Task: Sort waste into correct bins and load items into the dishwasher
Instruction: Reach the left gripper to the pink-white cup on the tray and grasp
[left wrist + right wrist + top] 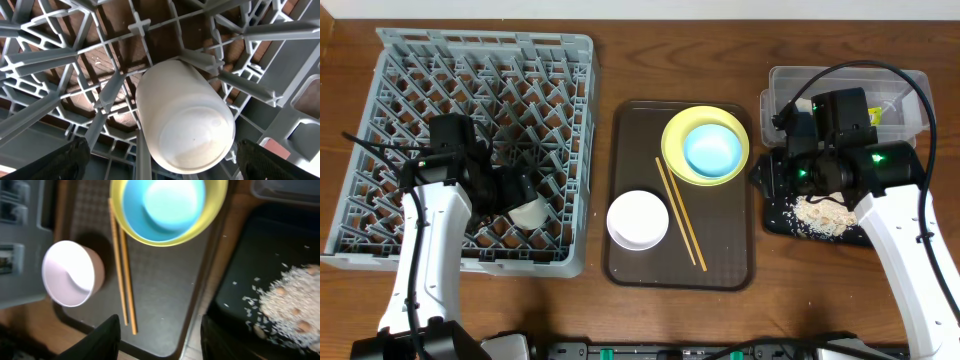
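A white cup (530, 212) lies on its side in the grey dishwasher rack (380, 120). In the left wrist view the cup (185, 115) rests between rack pegs. My left gripper (518, 192) (163, 152) is open, its fingers wide on either side of the cup and not touching it. My right gripper (763, 178) (159, 330) is open and empty above the right edge of the brown tray (720, 270). On the tray are a blue bowl (712, 148) inside a yellow bowl (675, 135), a white bowl (638, 219) and wooden chopsticks (680, 215).
A black bin (775, 215) with spilled rice (825, 212) sits right of the tray. A clear plastic bin (900, 85) stands behind it. The right wrist view shows the rice (287, 297), the chopsticks (122, 275) and the white bowl (70, 275).
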{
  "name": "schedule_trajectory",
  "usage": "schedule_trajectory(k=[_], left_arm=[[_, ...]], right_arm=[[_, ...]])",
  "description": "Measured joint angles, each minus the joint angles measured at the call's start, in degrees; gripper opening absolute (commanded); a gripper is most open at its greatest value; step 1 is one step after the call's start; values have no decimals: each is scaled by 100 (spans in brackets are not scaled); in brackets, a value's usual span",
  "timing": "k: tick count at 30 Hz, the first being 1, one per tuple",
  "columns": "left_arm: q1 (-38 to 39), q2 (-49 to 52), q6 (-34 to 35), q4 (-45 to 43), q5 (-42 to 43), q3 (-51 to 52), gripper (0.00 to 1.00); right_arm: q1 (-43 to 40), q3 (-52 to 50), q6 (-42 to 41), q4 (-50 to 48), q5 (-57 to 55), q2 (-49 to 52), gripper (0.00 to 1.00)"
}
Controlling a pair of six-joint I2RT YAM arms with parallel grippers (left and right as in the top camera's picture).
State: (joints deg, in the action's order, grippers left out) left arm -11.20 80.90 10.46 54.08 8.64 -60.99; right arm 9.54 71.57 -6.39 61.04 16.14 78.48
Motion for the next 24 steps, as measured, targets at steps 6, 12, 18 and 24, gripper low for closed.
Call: schedule_trajectory(k=[6, 12, 18, 24], left_arm=[[76, -293, 9, 96, 149, -208, 95], [1241, -1025, 181, -55, 149, -481, 96], [3224, -833, 542, -310, -243, -505, 96], [4555, -328, 634, -782, -363, -505, 96]], right_arm=[[-278, 0, 35, 39, -407, -70, 79], [-691, 0, 94, 192, -553, -251, 94], [-940, 0, 98, 254, -577, -271, 97], [-1091, 0, 101, 439, -590, -271, 98]])
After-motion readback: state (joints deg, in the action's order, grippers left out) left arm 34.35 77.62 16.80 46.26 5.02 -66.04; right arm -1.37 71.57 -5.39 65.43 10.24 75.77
